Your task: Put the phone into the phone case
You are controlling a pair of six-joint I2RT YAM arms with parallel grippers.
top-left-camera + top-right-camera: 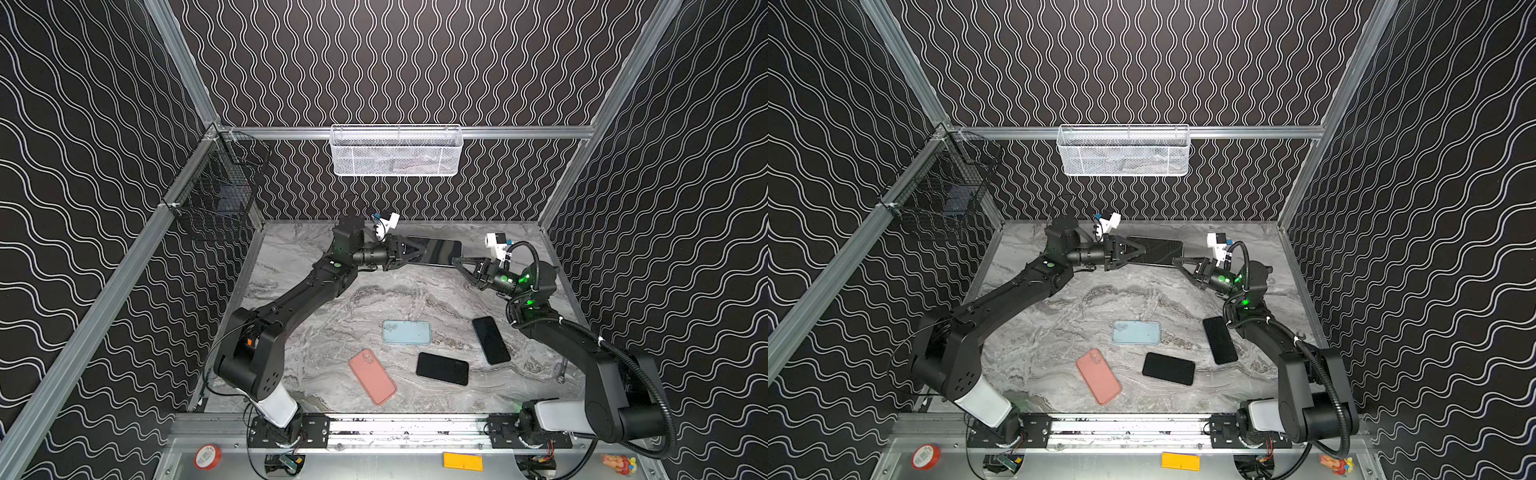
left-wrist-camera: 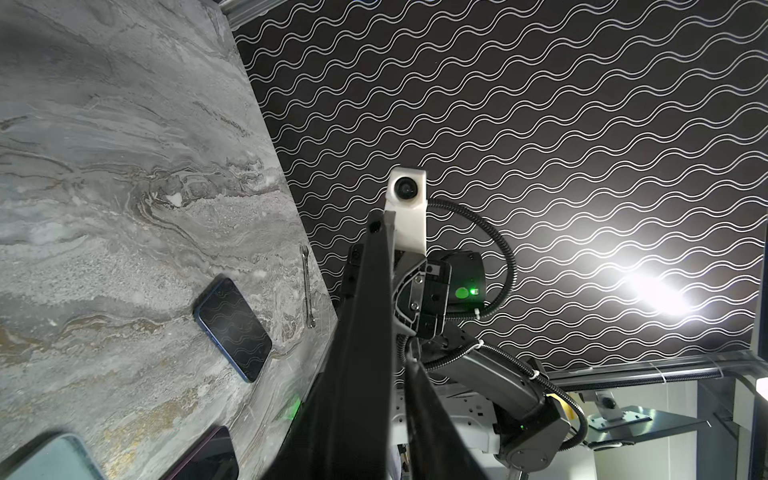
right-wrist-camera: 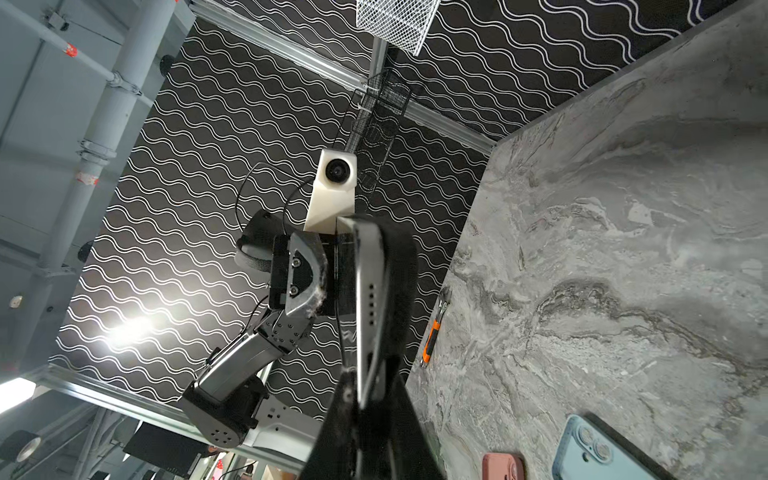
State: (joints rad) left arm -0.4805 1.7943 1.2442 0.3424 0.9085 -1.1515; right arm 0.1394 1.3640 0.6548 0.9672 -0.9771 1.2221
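Observation:
A dark phone (image 1: 442,250) hangs level in the air over the back of the table, between my two grippers. My right gripper (image 1: 457,262) is shut on its right end. In the right wrist view the phone's silver edge (image 3: 371,291) runs in between the fingers, with a black phone case (image 3: 401,266) against its back; how far the phone sits in the case I cannot tell. My left gripper (image 1: 417,252) straddles the left end. One of its fingers (image 2: 428,415) stands off the black slab (image 2: 357,353) with a gap showing; the other is hidden behind it.
On the marble table (image 1: 316,361) lie a light blue case (image 1: 406,332), a pink case (image 1: 372,376) and two black phones (image 1: 442,368) (image 1: 491,340). A wrench (image 2: 306,286) rests by the right edge. A white basket (image 1: 395,151) and a black one (image 1: 216,195) hang on the walls.

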